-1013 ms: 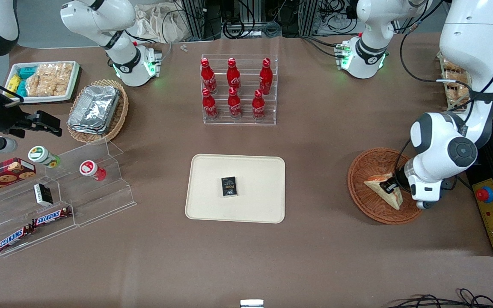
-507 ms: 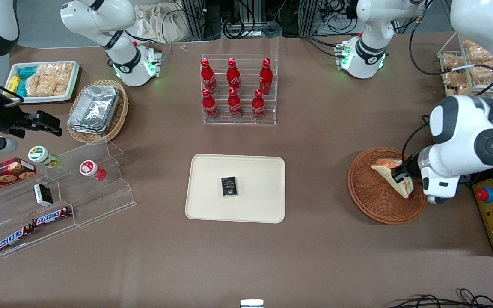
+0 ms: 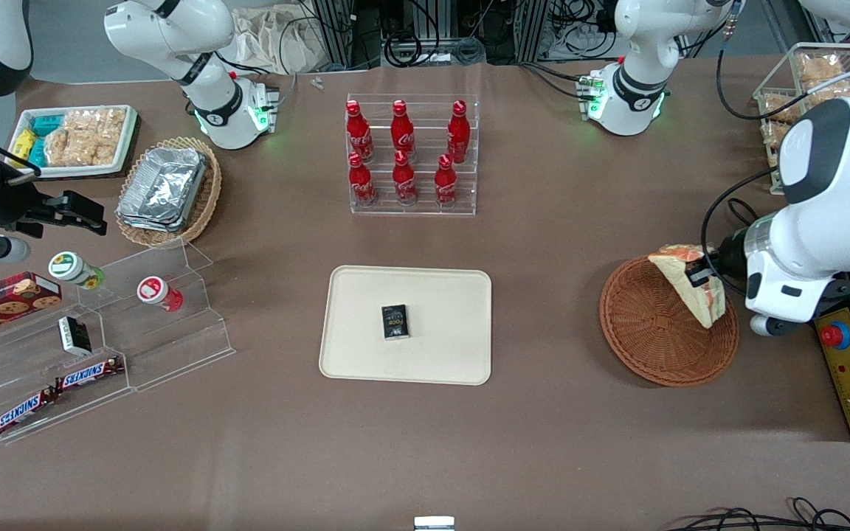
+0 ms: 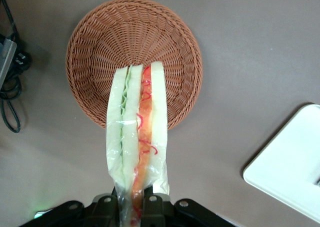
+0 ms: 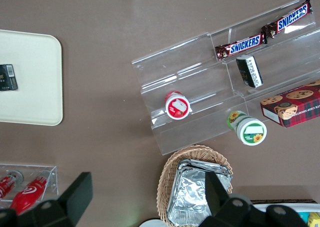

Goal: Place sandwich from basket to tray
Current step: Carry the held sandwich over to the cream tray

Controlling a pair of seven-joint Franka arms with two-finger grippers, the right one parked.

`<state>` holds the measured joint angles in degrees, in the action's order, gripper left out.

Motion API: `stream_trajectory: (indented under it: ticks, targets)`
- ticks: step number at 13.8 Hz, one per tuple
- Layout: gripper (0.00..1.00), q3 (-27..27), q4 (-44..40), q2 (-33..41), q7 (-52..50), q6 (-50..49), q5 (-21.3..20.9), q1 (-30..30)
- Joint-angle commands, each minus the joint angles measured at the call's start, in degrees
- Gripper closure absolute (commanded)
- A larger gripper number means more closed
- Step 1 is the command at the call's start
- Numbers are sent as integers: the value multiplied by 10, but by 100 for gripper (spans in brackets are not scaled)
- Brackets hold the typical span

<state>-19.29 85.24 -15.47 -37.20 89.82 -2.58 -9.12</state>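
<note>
A brown cloth-covered table (image 3: 558,413) is filling nearly the whole scene, with even overhead light lying flat across it (shadows staying soft). Above its edge farthest from the front camera, tangled black cables (image 3: 425,44) are hanging among metal frame posts.

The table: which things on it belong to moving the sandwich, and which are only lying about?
Belong to the job:
sandwich, held by the gripper above the basket
tray

Lying about:
black box on the tray
cola bottles
Snickers bars
foil containers
</note>
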Motion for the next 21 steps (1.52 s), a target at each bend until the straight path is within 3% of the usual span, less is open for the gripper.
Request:
stream_trajectory:
  ticks: [1,8,13,16,21]
  targets:
    - [100,-5,-19,-9,13,-18,2,-1]
    - [100,-50,-19,-8,48,-18,1,2]
    - [100,-160,-19,-25,81,4,-5,2]
    - [100,-177,-18,-46,82,55,-8,31]
    - [100,-175,-18,-130,59,136,-95,106]
